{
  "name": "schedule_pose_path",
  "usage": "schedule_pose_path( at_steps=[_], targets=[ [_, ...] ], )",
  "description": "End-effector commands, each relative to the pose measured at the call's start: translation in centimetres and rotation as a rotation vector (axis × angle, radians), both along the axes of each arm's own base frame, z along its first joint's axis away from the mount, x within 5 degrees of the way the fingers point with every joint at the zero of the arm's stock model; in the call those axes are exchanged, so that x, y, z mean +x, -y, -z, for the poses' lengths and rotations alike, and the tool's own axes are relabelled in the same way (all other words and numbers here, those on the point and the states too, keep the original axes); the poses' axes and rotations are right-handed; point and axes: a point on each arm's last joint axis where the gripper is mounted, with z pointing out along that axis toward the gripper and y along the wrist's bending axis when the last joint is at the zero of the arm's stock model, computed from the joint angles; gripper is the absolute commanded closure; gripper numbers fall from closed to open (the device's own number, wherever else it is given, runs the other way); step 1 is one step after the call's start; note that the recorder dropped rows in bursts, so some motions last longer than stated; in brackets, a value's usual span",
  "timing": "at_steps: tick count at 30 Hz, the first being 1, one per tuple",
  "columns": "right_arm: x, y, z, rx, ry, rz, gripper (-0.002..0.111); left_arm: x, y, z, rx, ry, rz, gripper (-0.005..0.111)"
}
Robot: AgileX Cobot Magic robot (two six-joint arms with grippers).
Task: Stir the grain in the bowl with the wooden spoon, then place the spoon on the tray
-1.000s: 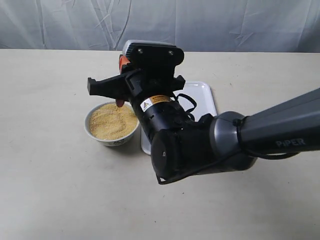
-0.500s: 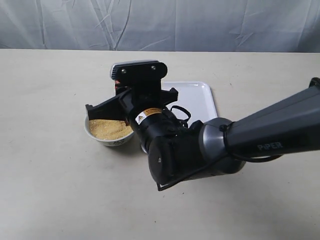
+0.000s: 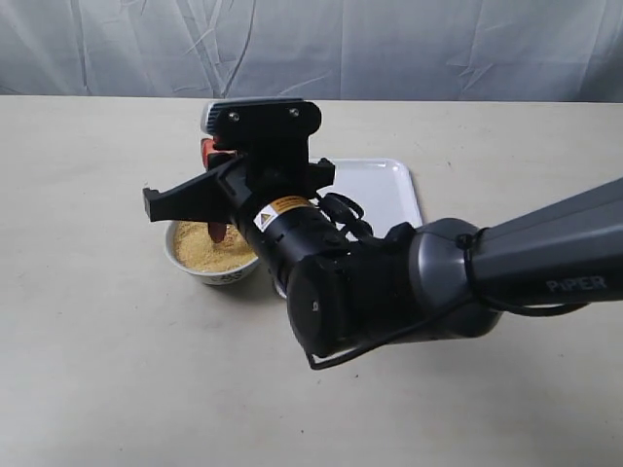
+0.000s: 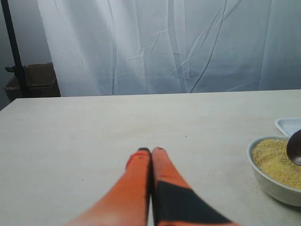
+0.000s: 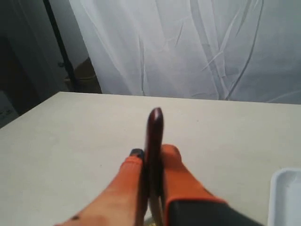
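Observation:
The white bowl (image 3: pixel 222 276) of yellow-tan grain (image 3: pixel 195 247) stands left of the white tray (image 3: pixel 382 191). My right gripper (image 3: pixel 209 154) hangs above the bowl, shut on the handle of the dark wooden spoon (image 3: pixel 216 233), whose tip dips into the grain. In the right wrist view the spoon's handle (image 5: pixel 154 123) sticks up between the orange fingers of the right gripper (image 5: pixel 153 151). My left gripper (image 4: pixel 151 150) is shut on nothing, high over bare table. To its side lie the bowl (image 4: pixel 269 182), the grain (image 4: pixel 273 161) and the spoon's tip (image 4: pixel 295 147).
The right arm's dark bulk (image 3: pixel 389 282) covers the tray's near-left part and the table in front of it. A tray corner (image 4: pixel 288 125) shows past the bowl, and another tray corner (image 5: pixel 285 197) in the right wrist view. White curtain hangs behind the table.
The right gripper dipped toward the bowl, then shifted left. The spoon's tip moved from the bowl's far right rim to its middle, deeper in the grain.

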Motion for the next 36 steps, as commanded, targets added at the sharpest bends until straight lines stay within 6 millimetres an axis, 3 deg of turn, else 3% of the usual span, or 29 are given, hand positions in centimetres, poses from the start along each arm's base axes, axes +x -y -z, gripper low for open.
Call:
schedule_pose_path(
  at_steps=[1,9,23,30,36],
  targets=[
    [0.1,0.3,-1.2,0.020,0.030,0.014,0.109,0.0,0.0,0.0,0.004,0.013,0.001,0.107],
    [0.4,0.7,-1.5,-0.079,0.129,0.054,0.109,0.0,0.0,0.0,0.004,0.013,0.001,0.107],
    [0.7,0.3,3.2,-0.141,0.012,0.077,0.109,0.0,0.0,0.0,0.004,0.013,0.001,0.107],
    [0.3,-0.4,2.4,-0.017,-0.011,0.005,0.109,0.0,0.0,0.0,0.004,0.013,0.001,0.107],
    [0.2,0.0,-0.2,-0.051,0.078,-0.001,0.109,0.0,0.0,0.0,0.004,0.013,0.001,0.107]
  ],
)
